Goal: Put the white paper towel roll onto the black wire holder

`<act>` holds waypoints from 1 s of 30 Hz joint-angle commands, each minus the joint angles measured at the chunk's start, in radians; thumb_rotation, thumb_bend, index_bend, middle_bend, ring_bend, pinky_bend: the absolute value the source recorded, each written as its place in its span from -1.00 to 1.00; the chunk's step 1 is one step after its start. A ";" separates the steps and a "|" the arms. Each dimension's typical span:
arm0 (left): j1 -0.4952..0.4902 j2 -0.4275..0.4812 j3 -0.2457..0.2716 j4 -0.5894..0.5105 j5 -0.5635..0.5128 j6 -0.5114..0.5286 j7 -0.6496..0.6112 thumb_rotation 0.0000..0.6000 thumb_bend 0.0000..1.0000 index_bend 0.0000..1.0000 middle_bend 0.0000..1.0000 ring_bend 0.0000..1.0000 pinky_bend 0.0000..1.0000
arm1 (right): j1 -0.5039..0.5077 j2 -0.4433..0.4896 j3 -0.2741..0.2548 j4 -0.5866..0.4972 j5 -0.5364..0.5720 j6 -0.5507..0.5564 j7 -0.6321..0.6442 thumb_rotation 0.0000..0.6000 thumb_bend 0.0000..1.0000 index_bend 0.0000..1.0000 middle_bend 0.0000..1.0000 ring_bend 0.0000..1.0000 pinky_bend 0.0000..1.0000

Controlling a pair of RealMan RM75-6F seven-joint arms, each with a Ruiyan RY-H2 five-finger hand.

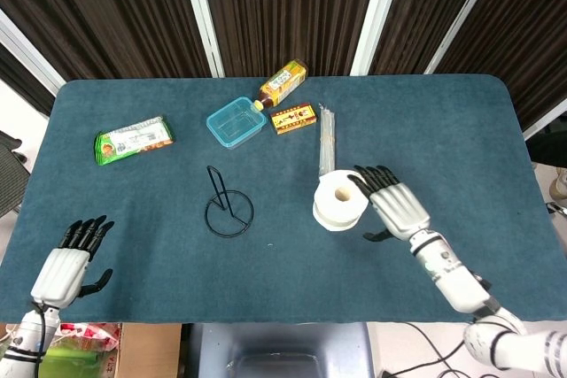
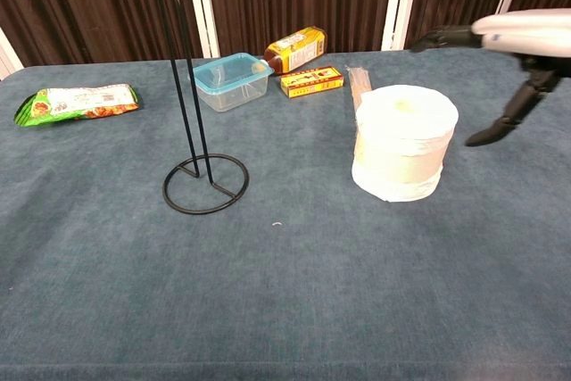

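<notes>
At right, chest view crops right hand (image 2: 513,42) above paper towel roll (image 2: 403,142)

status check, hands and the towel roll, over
Both robot hands open: right beside paper towel roll, left at table edge. Roll upright, off wire holder. Path clear.

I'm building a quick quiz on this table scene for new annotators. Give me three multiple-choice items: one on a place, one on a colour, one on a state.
1. The black wire holder stands
A. left of the paper towel roll
B. right of it
C. on top of it

2. The plastic container's lid is
A. red
B. blue
C. yellow

3. The right hand is
A. gripping the roll
B. open beside the roll
C. holding the bottle

A: head view shows the holder further left.
B: its lid is blue.
B: fingers spread, holding nothing.
</notes>
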State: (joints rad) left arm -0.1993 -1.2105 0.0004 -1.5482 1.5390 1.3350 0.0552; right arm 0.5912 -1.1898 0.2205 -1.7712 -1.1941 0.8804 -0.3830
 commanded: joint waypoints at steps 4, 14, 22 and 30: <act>-0.001 0.007 -0.002 -0.005 -0.003 0.004 -0.004 1.00 -0.27 -1.00 -1.00 -1.00 -0.88 | 0.112 -0.086 -0.004 0.050 0.168 -0.053 -0.147 1.00 -0.77 -1.00 -1.00 -1.00 -1.00; -0.041 -0.035 -0.031 0.042 -0.049 -0.054 -0.014 1.00 -0.27 -1.00 -1.00 -1.00 -0.88 | 0.215 -0.182 -0.027 0.133 0.321 -0.056 -0.223 1.00 -0.77 -1.00 -1.00 -1.00 -1.00; -0.021 -0.009 -0.012 0.011 -0.039 -0.026 -0.008 1.00 -0.27 -1.00 -1.00 -1.00 -0.88 | 0.267 -0.215 -0.045 0.176 0.400 -0.045 -0.258 1.00 -0.77 -1.00 -1.00 -1.00 -1.00; -0.020 -0.005 -0.011 0.008 -0.038 -0.018 -0.007 1.00 -0.27 -1.00 -1.00 -1.00 -0.88 | 0.257 -0.250 -0.056 0.231 0.299 0.021 -0.191 1.00 -0.68 0.09 -0.25 -0.32 -0.06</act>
State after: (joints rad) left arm -0.2192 -1.2157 -0.0102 -1.5399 1.5004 1.3160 0.0480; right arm 0.8555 -1.4279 0.1694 -1.5571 -0.8599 0.8763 -0.5949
